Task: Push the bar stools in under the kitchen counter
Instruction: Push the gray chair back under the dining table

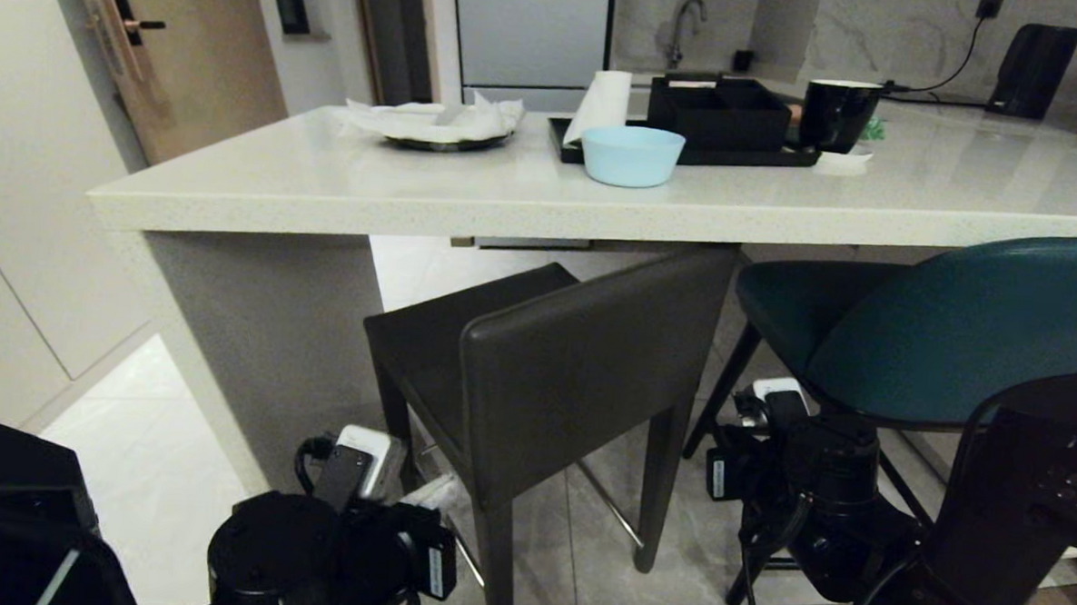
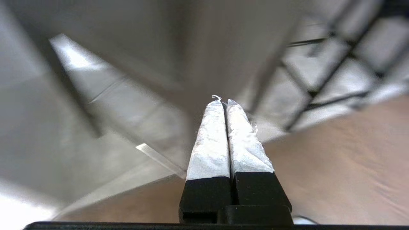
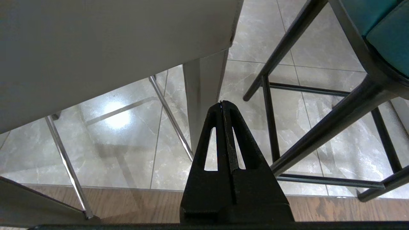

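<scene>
From our head view, the table (image 1: 325,184) runs across the top, its cream speckled slab standing higher than both seats. The dark grey stool (image 1: 545,366) stands at the table's front edge near its left end, seat partly under the top, its back outside the edge. The teal stool (image 1: 946,329) stands to its right, seat at the front edge and curved back well outside. On the table sit 1 pale blue bowl (image 1: 631,155), 1 black tray (image 1: 691,150) and 1 plate of crumpled paper (image 1: 437,121).

In our left wrist view, the left pincer (image 2: 224,102) has its 2 white-wrapped fingers pressed together on nothing; the scene beyond is blurred.

In our right wrist view, the right pincer (image 3: 222,103) is likewise closed and empty, low between the grey stool's leg and the teal stool's black legs.
</scene>
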You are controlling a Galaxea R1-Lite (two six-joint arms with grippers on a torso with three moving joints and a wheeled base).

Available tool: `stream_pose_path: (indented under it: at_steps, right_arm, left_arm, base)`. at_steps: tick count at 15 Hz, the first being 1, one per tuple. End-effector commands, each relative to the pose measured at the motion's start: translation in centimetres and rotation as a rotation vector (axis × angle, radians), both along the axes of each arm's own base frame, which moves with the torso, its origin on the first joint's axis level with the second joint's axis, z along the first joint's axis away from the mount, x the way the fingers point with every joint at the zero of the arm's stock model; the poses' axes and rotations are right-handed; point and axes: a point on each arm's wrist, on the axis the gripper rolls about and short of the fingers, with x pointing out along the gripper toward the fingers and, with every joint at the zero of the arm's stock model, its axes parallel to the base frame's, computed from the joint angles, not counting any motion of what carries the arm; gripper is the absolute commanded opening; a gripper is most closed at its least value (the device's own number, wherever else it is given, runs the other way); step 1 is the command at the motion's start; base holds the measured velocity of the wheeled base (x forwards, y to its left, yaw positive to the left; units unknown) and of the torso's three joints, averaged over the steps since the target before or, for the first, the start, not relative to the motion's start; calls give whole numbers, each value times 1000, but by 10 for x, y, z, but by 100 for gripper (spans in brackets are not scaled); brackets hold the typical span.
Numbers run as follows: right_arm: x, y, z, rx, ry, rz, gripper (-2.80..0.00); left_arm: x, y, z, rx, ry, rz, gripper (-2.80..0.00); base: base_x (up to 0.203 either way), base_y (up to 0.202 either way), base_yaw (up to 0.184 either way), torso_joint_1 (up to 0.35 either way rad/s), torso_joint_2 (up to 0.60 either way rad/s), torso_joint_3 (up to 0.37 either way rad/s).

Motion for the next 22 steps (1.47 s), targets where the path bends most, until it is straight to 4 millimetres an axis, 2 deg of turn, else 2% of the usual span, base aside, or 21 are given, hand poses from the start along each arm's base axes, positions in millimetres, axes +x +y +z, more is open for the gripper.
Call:
stream_pose_path:
  at_steps: [1,6,8,10,13,22]
  right_arm:
    - [0,-1,1,2,-6,-4,-280]
    - [0,-1,0,2,-3,-5,-280]
    - [1,0,-1,1,-1,-4,-280]
    - [2,1,-4,-1,3,-4,-280]
    - [2,1,-5,1,-1,-4,-280]
    - [3,1,-6,-2,1,-5,-280]
  left_arm:
    - [-4,-11,14,-57,-50,-39,-280]
    - [27,-50,32,-169,-159,2,-280]
    - [33,-59,26,-157,-147,3,-280]
    - [39,-62,11,-128,-121,11,-280]
    - [57,-47,2,-108,-112,87,-280]
    - [98,9,-4,-80,-107,289,-280]
  base:
    - [0,0,0,0,0,0]
    - [0,0,0,0,0,0]
    - [0,0,0,0,0,0]
    - [0,0,0,0,0,0]
    - [0,0,0,0,0,0]
    - [0,0,0,0,0,0]
